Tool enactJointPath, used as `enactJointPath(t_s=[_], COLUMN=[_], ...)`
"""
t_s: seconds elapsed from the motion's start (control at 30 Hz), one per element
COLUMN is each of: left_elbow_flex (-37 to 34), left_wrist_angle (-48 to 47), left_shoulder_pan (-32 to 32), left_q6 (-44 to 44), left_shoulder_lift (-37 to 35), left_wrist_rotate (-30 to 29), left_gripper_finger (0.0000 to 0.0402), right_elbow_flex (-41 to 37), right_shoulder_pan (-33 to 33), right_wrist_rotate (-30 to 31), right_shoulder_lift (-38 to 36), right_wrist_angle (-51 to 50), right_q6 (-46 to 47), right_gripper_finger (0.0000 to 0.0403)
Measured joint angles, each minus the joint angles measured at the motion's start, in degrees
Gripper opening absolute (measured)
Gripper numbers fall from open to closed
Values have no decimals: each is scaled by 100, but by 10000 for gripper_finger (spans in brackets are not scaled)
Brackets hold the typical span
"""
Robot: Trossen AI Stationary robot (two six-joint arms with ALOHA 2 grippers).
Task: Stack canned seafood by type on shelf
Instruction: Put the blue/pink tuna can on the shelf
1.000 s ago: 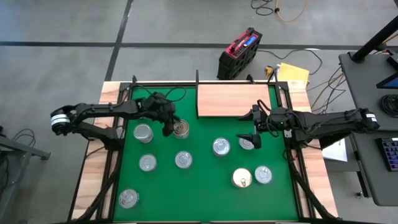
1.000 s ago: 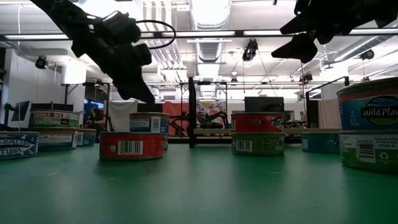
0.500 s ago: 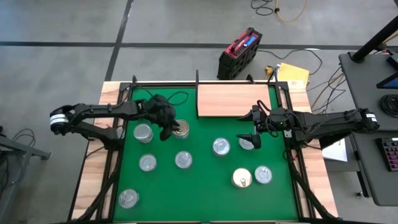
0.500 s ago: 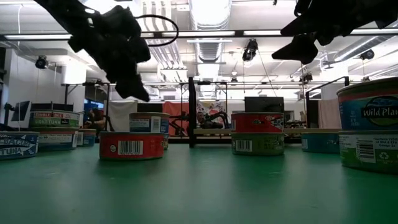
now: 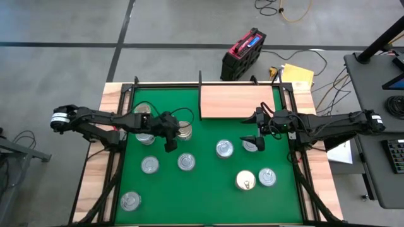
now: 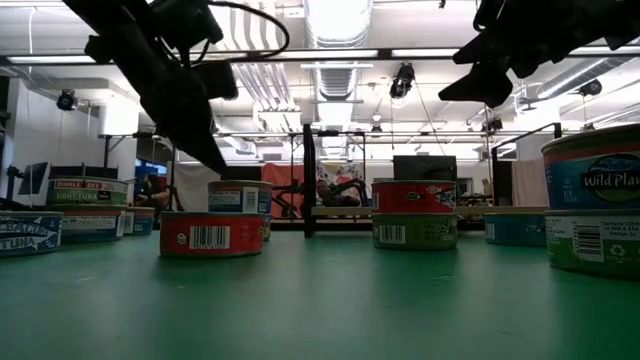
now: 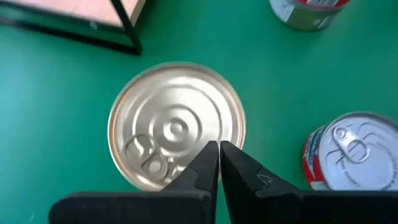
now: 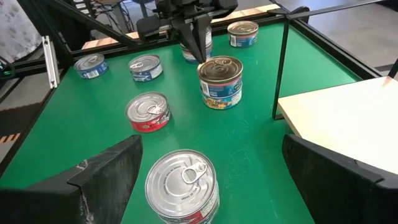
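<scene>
Left pincer (image 7: 218, 163) is shut, fingers pressed together, nothing held, poised over the rim of a gold-lidded can (image 7: 176, 132). In the high view that can (image 5: 184, 131) is seen on the green mat (image 5: 208, 195), a silver-lidded can (image 5: 145, 134) beside it. Right pincer (image 8: 211, 186) is spread wide and empty above a silver pull-tab can (image 8: 182, 182). Farther off, a red-sided can (image 8: 148, 111), then the two-high stack. Wooden shelf (image 5: 237, 102) is seen at the mat's far edge, bare, with a black frame post (image 8: 280, 68) standing at its corner. Labels are readable only in the low view: a "Wild Planet" can (image 6: 592, 178) stacked on another.
</scene>
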Motion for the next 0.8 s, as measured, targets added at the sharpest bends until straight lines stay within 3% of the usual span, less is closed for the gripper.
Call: enactJointPath(t_s=[0.8], left_elbow_flex=[-349], left_wrist_angle=[-117], left_shoulder_pan=[-269], left_q6=[-866], left_shoulder_lift=[-14], left_wrist_rotate=[-36], left_gripper_finger=[0], right_elbow_flex=[0], right_shoulder_pan=[0], right_wrist_rotate=[1], right_shoulder_lift=[0], right_wrist_angle=[0], right_q6=[0], right_gripper_finger=[377])
